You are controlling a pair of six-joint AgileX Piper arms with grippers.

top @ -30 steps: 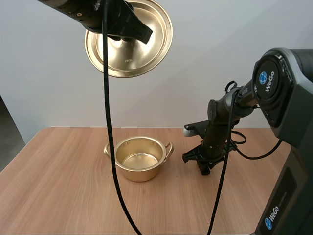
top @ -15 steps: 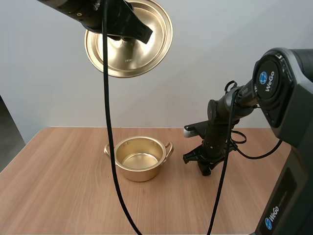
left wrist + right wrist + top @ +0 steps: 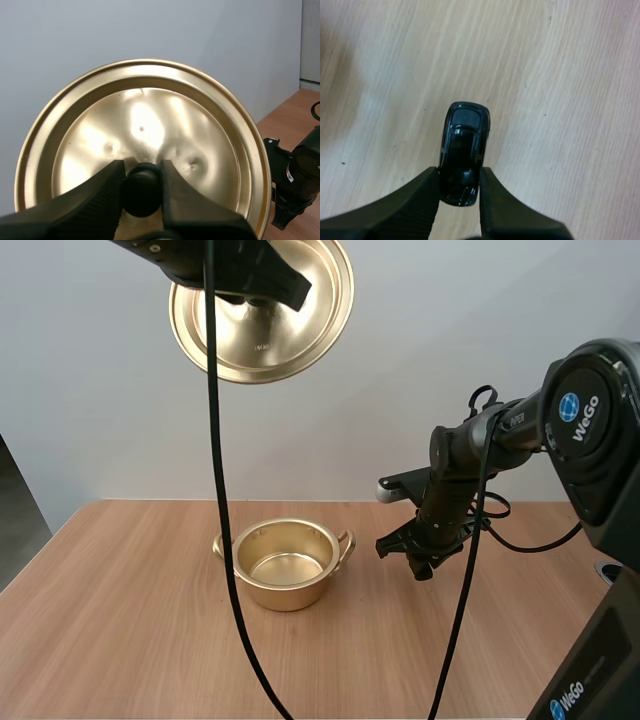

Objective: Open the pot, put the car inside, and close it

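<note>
We see soft, even, bright light. Glare patches shine on the lid (image 3: 145, 125) and inside the pot (image 3: 287, 565), which casts only a faint shadow on the table (image 3: 120, 640); the car (image 3: 464, 150) gleams.

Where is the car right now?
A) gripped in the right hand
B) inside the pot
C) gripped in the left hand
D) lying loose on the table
A: the right hand pinches the black car between its fingers over the table, right of the open pot.
</note>
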